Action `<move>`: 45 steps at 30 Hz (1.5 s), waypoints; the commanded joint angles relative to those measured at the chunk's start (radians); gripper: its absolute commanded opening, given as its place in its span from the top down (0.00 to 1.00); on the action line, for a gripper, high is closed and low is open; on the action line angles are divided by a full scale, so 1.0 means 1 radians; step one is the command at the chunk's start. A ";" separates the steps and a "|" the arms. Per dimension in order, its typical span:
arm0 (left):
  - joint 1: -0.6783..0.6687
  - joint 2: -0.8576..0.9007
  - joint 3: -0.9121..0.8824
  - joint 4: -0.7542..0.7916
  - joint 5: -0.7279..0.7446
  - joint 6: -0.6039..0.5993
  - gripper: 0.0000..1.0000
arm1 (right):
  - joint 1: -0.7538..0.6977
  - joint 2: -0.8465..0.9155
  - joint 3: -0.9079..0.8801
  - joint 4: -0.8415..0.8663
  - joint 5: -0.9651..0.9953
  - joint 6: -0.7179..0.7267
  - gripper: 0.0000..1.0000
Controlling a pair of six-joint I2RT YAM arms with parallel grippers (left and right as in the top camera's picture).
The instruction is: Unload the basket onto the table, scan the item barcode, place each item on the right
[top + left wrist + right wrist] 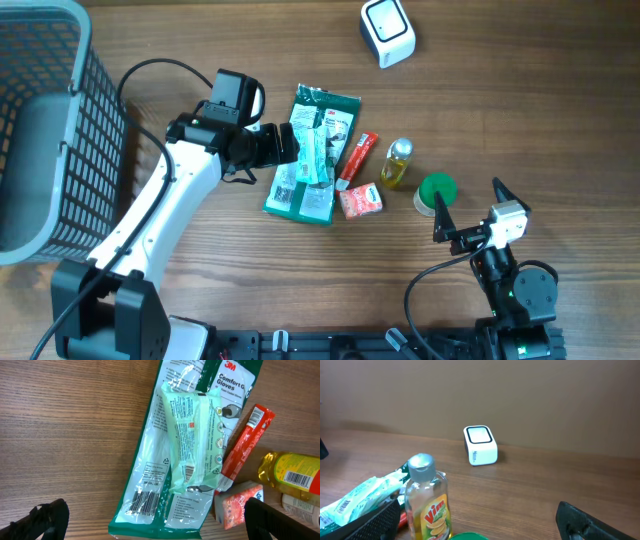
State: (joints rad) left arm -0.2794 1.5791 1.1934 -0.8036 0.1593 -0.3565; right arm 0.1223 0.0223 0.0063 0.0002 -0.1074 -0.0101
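Note:
A pale green wipes pack (192, 435) lies lengthwise on a green 3M gloves package (150, 490), whose barcode (142, 502) faces up near its lower end. My left gripper (292, 147) hovers at the left side of these two packs (316, 150), open, its fingers (42, 520) wide apart and holding nothing. The white scanner (387, 32) stands at the far side of the table, also in the right wrist view (480, 446). At the near right my right gripper (470, 205) is open and empty, facing the scanner.
A red tube (357, 158), a small orange tissue pack (360, 201), a Vim bottle (397, 165) and a green lid (436, 190) lie right of the packs. A grey mesh basket (60, 130) fills the left edge.

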 commanded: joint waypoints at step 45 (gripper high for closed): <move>0.003 0.005 0.005 0.003 0.012 0.009 0.00 | -0.002 1.518 1.520 -1.380 0.051 0.379 0.00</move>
State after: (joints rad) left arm -0.2790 1.5799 1.1931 -0.8032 0.1631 -0.3561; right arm 0.1223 1.4982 1.5768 -1.4078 -0.0875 0.3229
